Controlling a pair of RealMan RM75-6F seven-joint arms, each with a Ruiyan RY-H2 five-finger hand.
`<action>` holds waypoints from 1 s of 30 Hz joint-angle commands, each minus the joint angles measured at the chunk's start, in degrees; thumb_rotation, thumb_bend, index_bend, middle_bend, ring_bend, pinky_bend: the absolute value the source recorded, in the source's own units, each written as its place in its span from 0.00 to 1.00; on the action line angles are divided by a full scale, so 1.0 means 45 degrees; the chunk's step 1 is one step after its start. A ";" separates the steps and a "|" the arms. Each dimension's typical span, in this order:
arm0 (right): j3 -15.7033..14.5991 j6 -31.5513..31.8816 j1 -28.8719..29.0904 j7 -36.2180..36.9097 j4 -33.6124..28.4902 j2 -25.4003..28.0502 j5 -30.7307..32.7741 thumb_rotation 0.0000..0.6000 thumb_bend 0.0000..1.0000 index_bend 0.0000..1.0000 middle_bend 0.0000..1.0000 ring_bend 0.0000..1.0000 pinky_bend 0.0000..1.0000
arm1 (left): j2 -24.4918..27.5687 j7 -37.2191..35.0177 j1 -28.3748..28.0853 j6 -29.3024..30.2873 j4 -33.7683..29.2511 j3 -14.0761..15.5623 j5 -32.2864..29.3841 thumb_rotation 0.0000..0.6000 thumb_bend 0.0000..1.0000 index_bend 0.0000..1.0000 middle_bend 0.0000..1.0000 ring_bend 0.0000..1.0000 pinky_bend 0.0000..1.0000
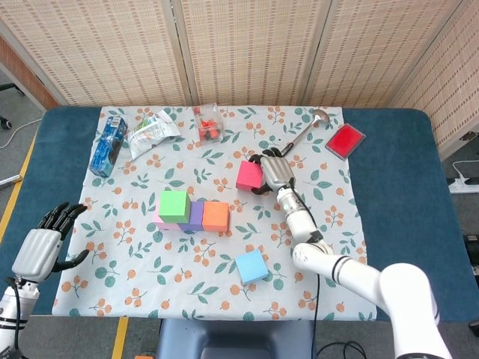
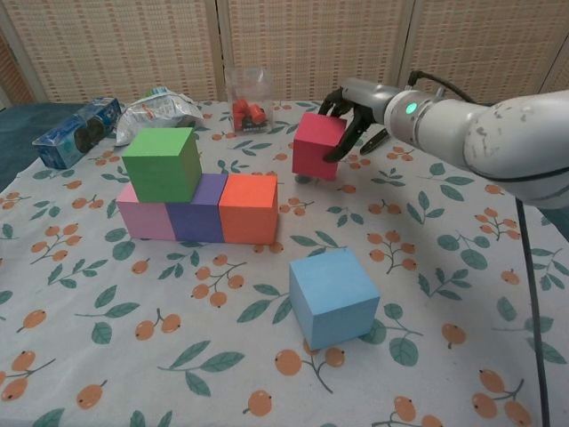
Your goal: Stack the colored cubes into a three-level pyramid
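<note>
A: Start at nine o'clock. What was the left hand [image 1: 41, 249] doing?

B: It hung over the table's near left part, at the cloth's edge, fingers spread and nothing in them. Only the head view caught it.

A: And the build?

B: A row of three sat left of the cloth's centre: pink cube [image 2: 146, 220], purple cube [image 2: 198, 211], orange cube [image 2: 249, 208], faces touching. The green cube [image 2: 161, 164] sat on top, over the pink one and partly onto the purple.

A: The loose ones?

B: The blue cube [image 2: 332, 296] lay at about five o'clock of the orange one, well apart from the row. The red cube [image 2: 316, 146] was at about one o'clock of the orange one, tilted, clasped by the right hand [image 2: 352, 116], fingers curled over its far and right faces. In the chest view it seemed lifted off the cloth, a shadow under it.

A: The clutter at twelve?

B: A blue packet [image 1: 108, 144], a crinkled silver bag [image 1: 153, 130] and a small clear box [image 1: 208, 124] of red bits along the far edge, then a metal spoon [image 1: 304, 129] and a flat red case [image 1: 345, 140] toward two o'clock.
</note>
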 commanded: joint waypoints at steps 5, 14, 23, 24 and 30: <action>-0.0363 -0.0580 -0.1351 0.0951 -0.6127 0.4620 -0.1643 1.00 0.22 0.39 0.32 0.12 0.00 | 0.0106 0.0183 0.0095 -0.0099 -0.0213 -0.0046 -0.0012 1.00 0.25 0.11 0.12 0.05 0.16; -0.0681 -0.1771 -0.0702 0.1445 -0.7383 0.5193 -0.1962 1.00 0.22 0.37 0.32 0.12 0.00 | 0.0134 0.0292 0.0270 -0.0082 -0.0451 -0.0094 0.0010 1.00 0.25 0.11 0.12 0.05 0.16; -0.0986 -0.1311 0.0501 0.0708 -0.6897 0.4214 -0.1046 1.00 0.22 0.37 0.32 0.12 0.00 | 0.0067 0.0340 0.0446 -0.0013 -0.0358 -0.0047 0.0203 1.00 0.25 0.11 0.12 0.05 0.16; -0.1019 -0.1254 0.0622 0.0608 -0.6830 0.4117 -0.0863 1.00 0.22 0.37 0.32 0.12 0.00 | 0.0061 0.0323 0.0447 -0.0032 -0.0357 -0.0043 0.0220 1.00 0.25 0.11 0.12 0.05 0.16; -0.1182 -0.0864 0.1358 -0.0003 -0.6540 0.3585 0.0384 1.00 0.22 0.36 0.32 0.12 0.00 | 0.0001 0.0195 0.0469 -0.0069 -0.0254 -0.0053 0.0331 1.00 0.25 0.11 0.12 0.05 0.16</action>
